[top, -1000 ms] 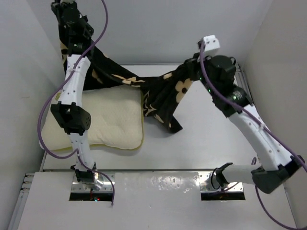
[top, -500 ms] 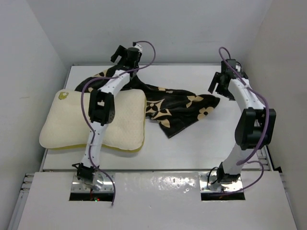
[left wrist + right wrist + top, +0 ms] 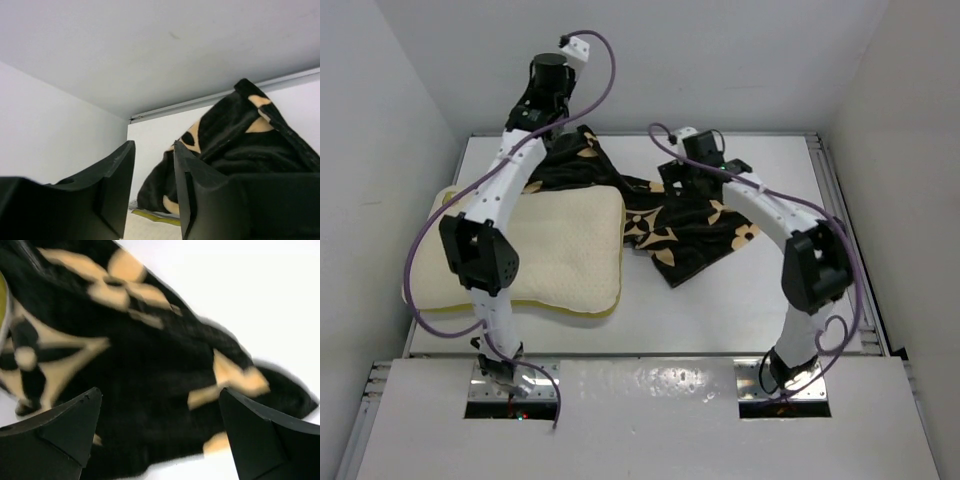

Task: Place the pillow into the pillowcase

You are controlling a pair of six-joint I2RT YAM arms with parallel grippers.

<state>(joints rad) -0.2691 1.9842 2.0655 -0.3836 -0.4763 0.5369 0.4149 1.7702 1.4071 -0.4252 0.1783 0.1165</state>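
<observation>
Pillow [image 3: 560,250] on the left of the table [image 3: 750,300]. Pillowcase [image 3: 690,225] lies behind it and to its right, touching the pillow's far right corner.

top cam overhead from behind, both wrist cams close-up, all share pillowcase [image 3: 680,238]

A white desk [image 3: 750,300] is boxed in by plain grey walls [image 3: 720,70] on three sides. A glossy white ledge [image 3: 650,415] fronts it.
</observation>
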